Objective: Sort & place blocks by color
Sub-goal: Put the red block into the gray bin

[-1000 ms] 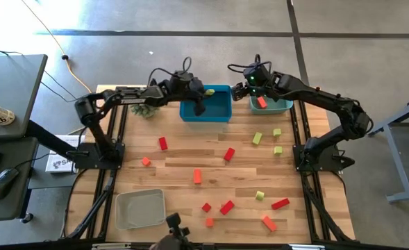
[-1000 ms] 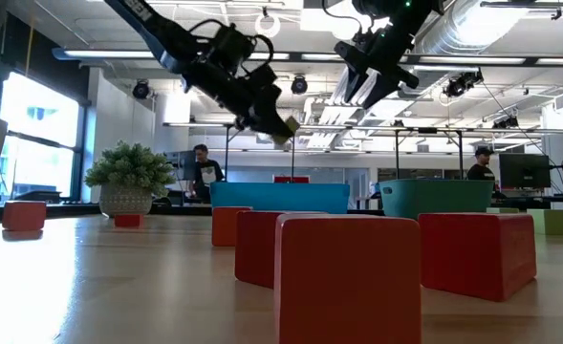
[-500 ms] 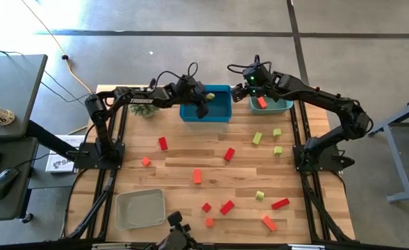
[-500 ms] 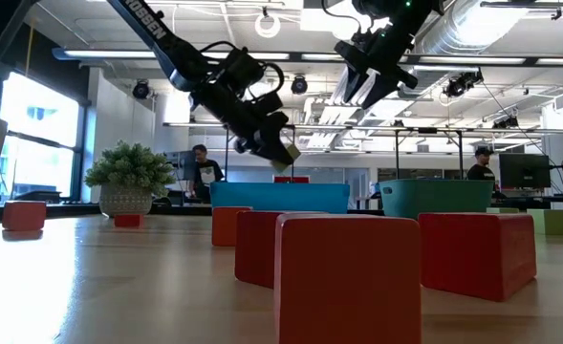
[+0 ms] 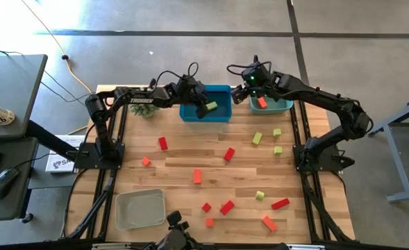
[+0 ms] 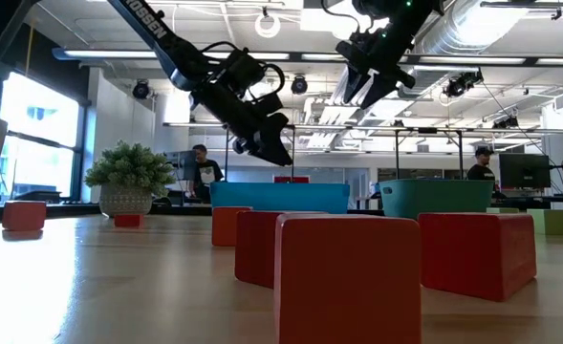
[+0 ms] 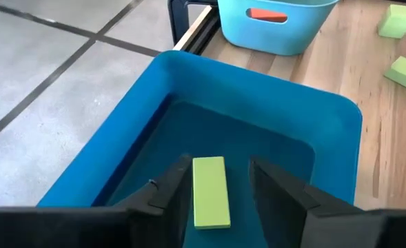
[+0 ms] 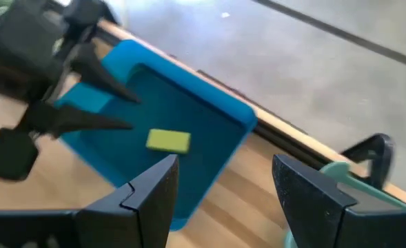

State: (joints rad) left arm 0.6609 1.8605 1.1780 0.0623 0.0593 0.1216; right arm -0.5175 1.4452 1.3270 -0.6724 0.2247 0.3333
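Observation:
My left gripper (image 5: 203, 109) hangs open just above the blue tray (image 5: 221, 114) at the table's far edge. A yellow-green block (image 7: 209, 193) lies flat inside the tray, below and between the fingers and free of them; the right wrist view shows the same block (image 8: 168, 140). My right gripper (image 5: 255, 89) hovers open and bare above the teal tray (image 5: 277, 107), which holds an orange-red block (image 5: 262, 102). Several red, orange and yellow-green blocks, such as one red block (image 5: 228, 153), lie scattered on the wooden table.
A spiky potted plant (image 5: 143, 110) stands left of the blue tray. A grey tray (image 5: 139, 208) sits at the near left. Loose blocks fill the table's middle and near right, and big red ones (image 6: 348, 277) loom close in the low view. People stand in the room behind.
My left gripper has sunk a little toward the blue tray and opened, letting go of the yellow-green block. The block has dropped from between the fingertips into the tray and now lies on its floor.

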